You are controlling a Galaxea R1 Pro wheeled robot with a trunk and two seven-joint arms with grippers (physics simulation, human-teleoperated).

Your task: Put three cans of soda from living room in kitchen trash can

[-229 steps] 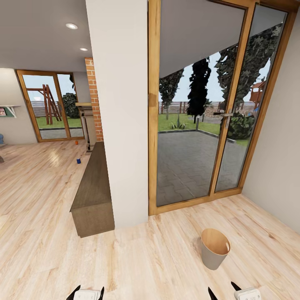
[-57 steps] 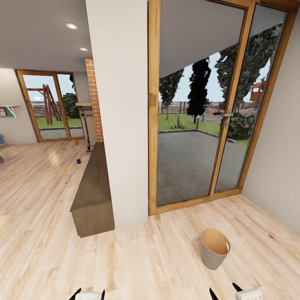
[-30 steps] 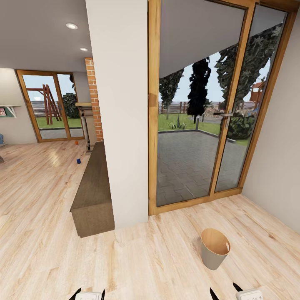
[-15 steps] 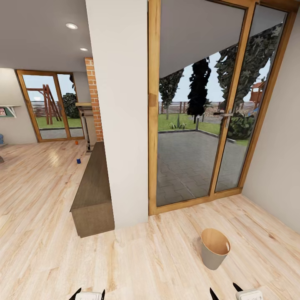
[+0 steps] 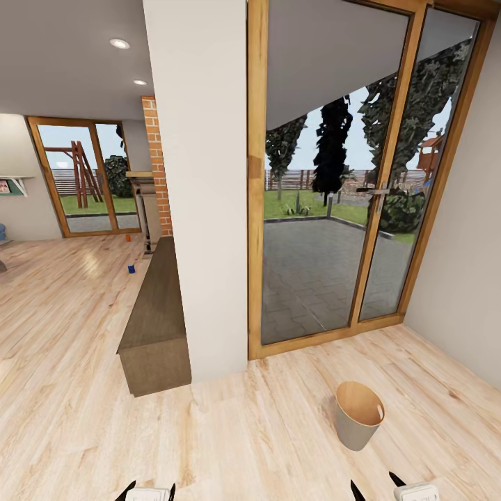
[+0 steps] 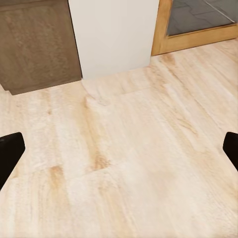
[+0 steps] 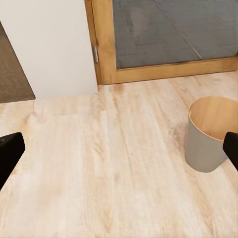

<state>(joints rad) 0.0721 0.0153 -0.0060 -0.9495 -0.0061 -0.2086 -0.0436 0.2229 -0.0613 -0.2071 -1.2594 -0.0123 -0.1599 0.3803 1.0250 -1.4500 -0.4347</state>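
Item: my left pincer (image 6: 119, 148) — held low over the bare plank floor (image 5: 83, 417), fingers spread wide apart, nothing between them; its dark fingertips (image 5: 125, 491) show at the lower edge of the head view.

Item: my right pincer (image 7: 119, 148) — likewise spread wide and empty over the floor; dark fingertips (image 5: 394, 479) at the lower edge of the head view, well apart from the left pair.

Item: tash can (image 5: 358, 415) — grey outside, wood-coloured inside, upright on the floor ahead of my right pincer, oval cut-out near the rim; in the right wrist view (image 7: 210, 134) it stands just beside one fingertip. Interior as far as visible holds nothing.

Item: dark blue can of soda (image 5: 131, 268) — upright on the floor in the far room to my left, near the end of the low brown cabinet (image 5: 154, 320).

Item: orange can of soda (image 5: 127, 237) — farther back on the same floor, near the brick column (image 5: 157, 167). A third can I cannot make out.

Item: white pillar (image 5: 198, 181) — between the cabinet and the wood-framed glass door (image 5: 334, 195), which stands closed behind the tash can; paved patio and trees beyond the glass
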